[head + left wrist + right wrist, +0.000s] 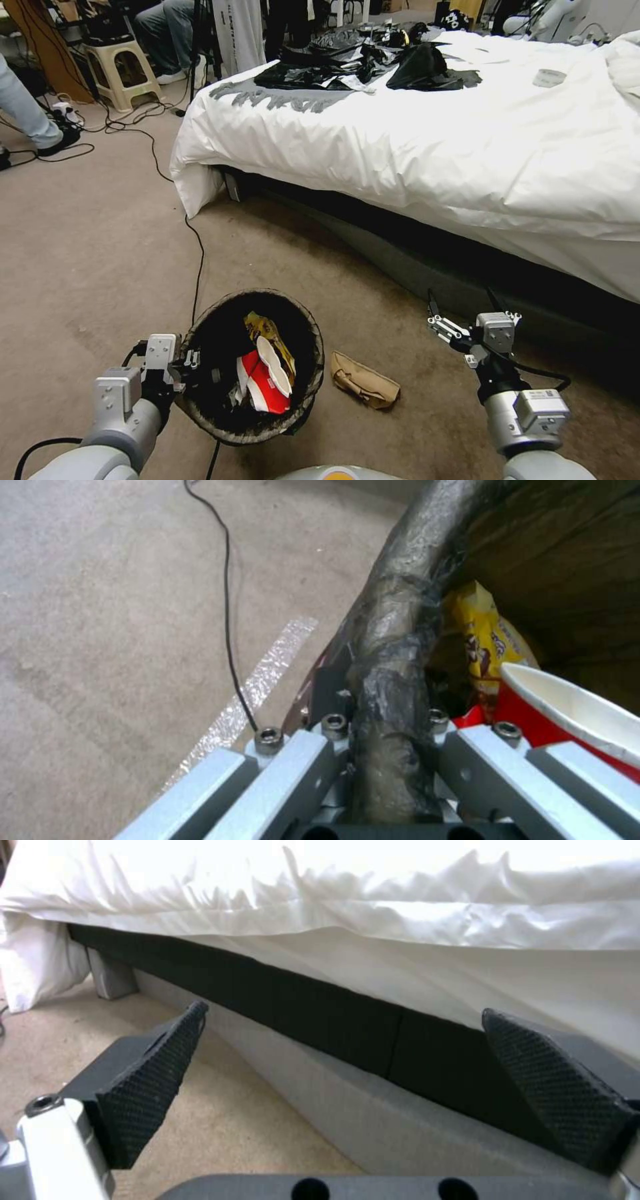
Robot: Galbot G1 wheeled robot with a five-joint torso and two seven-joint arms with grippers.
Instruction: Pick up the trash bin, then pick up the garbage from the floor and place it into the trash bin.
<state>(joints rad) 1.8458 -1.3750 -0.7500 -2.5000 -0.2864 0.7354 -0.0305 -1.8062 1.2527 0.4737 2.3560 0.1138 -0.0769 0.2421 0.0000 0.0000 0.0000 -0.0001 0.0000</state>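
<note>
The trash bin point(268, 295) hangs low over the carpet at my lower left, its dark liner pulled over the rim point(393, 645). My left gripper point(190, 365) point(387, 740) is shut on that rim at the bin's left side. Inside lie a yellow snack wrapper point(267, 330) point(490, 640) and a red-and-white paper cup point(263, 380) point(567, 715). Just right of the bin, a crumpled brown paper piece of garbage point(365, 381) rests on the carpet. Farther right, my right gripper point(463, 303) point(347, 1060) is open and empty, its pads point(153, 1085) facing the bed base.
A bed with a white duvet point(467, 147) and dark base point(320, 1025) fills the right and far side, with black bags point(373, 60) on top. A black cable point(197, 267) runs across the carpet to the bin. A plastic stool point(123, 73) and people's legs stand at the back left.
</note>
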